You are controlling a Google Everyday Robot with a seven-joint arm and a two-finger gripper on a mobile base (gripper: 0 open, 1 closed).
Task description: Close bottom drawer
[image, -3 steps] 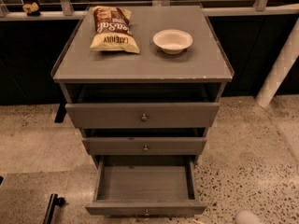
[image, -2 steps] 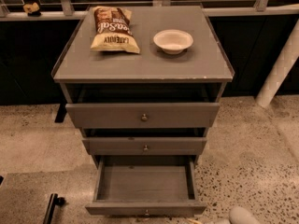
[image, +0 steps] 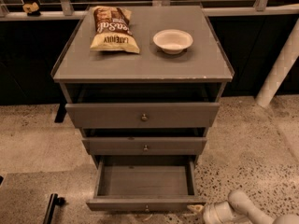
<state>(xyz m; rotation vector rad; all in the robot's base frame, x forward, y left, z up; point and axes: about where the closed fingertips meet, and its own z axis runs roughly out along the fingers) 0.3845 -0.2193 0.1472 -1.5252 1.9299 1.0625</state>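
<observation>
The grey cabinet [image: 140,66] has 3 drawers. The bottom drawer [image: 145,181] is pulled far out toward the camera, and its box looks bare inside. The middle drawer [image: 145,146] and the top drawer [image: 142,115] stick out only a little.

The gripper [image: 201,210] is low in the right corner of the camera view, at the end of the white arm [image: 243,209]. It sits just beside the right end of the bottom drawer's front panel [image: 117,203]. It cannot be told if it touches the panel. It also cannot be told how wide the gripper is open, and nothing can be seen held in it.

The front panel runs from side to side. The small knob [image: 147,208] is in the middle of it, so it lies to the left of the gripper. The drawer slides straight back, away from the camera and into the cabinet.

So the push should probably go that way. A push near the middle would likely keep the drawer straight. A push at the corner might make it twist and stick.
</observation>
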